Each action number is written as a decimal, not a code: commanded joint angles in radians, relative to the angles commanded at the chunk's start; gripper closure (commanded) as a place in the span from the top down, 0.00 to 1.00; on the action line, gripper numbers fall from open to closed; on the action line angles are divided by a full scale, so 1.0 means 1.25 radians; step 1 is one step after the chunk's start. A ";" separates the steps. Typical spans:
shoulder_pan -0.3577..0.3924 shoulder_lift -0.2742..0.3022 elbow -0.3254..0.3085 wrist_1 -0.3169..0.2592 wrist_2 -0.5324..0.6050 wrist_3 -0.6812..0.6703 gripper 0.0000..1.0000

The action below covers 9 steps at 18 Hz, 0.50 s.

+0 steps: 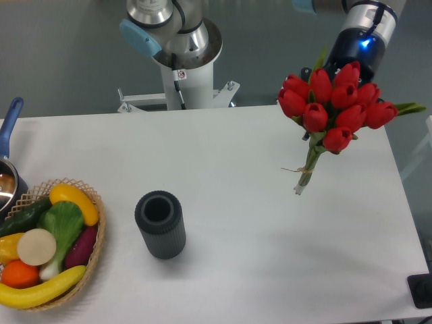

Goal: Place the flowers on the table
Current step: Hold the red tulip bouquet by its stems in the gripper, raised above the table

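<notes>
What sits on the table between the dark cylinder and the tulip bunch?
Nothing: in the fixed camera view, only bare white table lies between the dark cylinder and the flowers, which are held up near the end effector.

We see the bench (pixel 236 223) filling most of the view. Flowers (pixel 334 108) hang over its far right part, heads up toward the arm, stems pointing down at the bench; contact with it, we cannot tell. The tool (pixel 337 67) sits behind the heads, mostly hidden. A cylinder (pixel 160 225) stands upright left of centre, well apart from the flowers. A basket (pixel 94 260) of vegetables lies at the near left edge, beside the cylinder. A pan (pixel 8 177) sits behind the basket at the left edge. The arm base (pixel 179 40) stands beyond the far edge.
</notes>
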 joint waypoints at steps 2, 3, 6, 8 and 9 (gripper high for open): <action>-0.001 0.005 -0.013 0.001 0.002 0.004 0.42; -0.001 0.005 -0.010 0.001 0.005 0.001 0.42; -0.001 0.009 -0.009 0.000 0.017 0.000 0.42; -0.001 0.013 -0.011 0.000 0.017 0.000 0.42; -0.001 0.016 -0.011 0.000 0.020 -0.001 0.42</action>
